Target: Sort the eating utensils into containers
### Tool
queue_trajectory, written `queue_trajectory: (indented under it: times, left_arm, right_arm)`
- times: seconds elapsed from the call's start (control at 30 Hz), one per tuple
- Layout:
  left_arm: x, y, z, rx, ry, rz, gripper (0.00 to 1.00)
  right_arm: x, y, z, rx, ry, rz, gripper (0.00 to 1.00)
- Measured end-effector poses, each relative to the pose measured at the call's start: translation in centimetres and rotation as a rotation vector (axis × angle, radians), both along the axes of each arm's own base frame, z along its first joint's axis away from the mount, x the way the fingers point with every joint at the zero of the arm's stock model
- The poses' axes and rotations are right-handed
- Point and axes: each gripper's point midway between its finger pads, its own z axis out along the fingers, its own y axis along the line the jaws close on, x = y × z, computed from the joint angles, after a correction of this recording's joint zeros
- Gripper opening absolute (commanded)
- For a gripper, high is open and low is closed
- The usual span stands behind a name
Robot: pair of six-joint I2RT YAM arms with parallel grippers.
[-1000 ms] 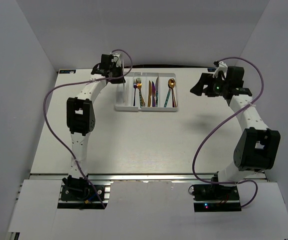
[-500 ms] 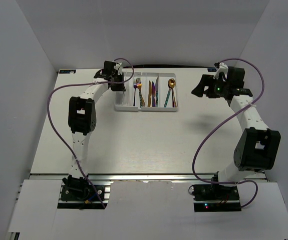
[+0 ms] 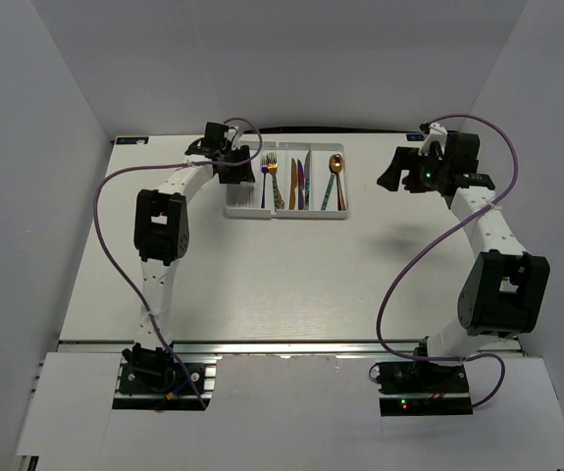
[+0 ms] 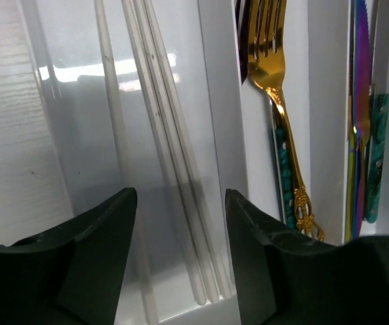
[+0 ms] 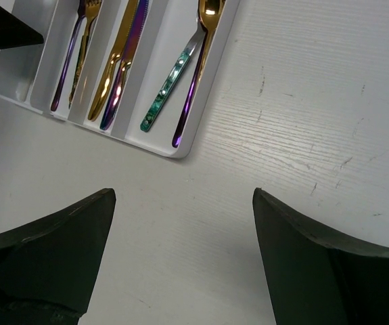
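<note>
The white tray (image 3: 286,213) lies at the table's far middle, its compartments holding forks (image 3: 272,179), knives (image 3: 299,183) and spoons (image 3: 334,179). My left gripper (image 3: 234,169) hangs over the tray's leftmost compartment, jaws open around nothing. In the left wrist view its fingers (image 4: 179,196) straddle pale thin sticks (image 4: 174,169) lying in that compartment. A gold fork (image 4: 275,81) lies one slot over, and a purple knife (image 4: 361,101) beyond it. My right gripper (image 3: 391,169) hovers wide open over bare table right of the tray (image 5: 180,150), apart from the gold spoon (image 5: 208,27).
White walls close in the table at the back and both sides. Purple cables loop from both arms. A teal-handled utensil (image 5: 170,88) and a gold knife (image 5: 116,68) lie in the tray's near slots in the right wrist view.
My left gripper has moved down over the tray's left compartment, and its jaws have gone from shut to open. The right arm has not moved.
</note>
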Motion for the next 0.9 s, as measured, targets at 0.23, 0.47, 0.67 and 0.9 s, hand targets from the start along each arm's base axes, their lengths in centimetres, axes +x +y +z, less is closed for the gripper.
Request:
queue_trajectory:
  times: [0.23, 0.47, 0.67, 0.9]
  left_arm:
    - [1.8, 0.1, 4.4, -0.024, -0.095, 0.005, 0.90]
    - [-0.4, 2.8, 15.5, 0.010, -0.305, -0.015, 0.98]
    - [-4.8, 9.3, 18.0, 0.051, -0.325, 0.080, 0.98]
    - [-8.9, 19.2, 8.8, 0.145, -0.095, 0.298, 0.98]
  right_arm:
    - [0.8, -2.0, -0.6, -0.110, -0.024, -0.061, 0.89]
    - [1.8, -5.5, 0.6, -0.315, -0.127, -0.139, 0.89]
    - [1.5, -7.5, -1.4, -0.432, -0.142, -0.177, 0.89]
    - [0.5, -8.2, -4.2, -0.478, -0.100, -0.181, 0.89]
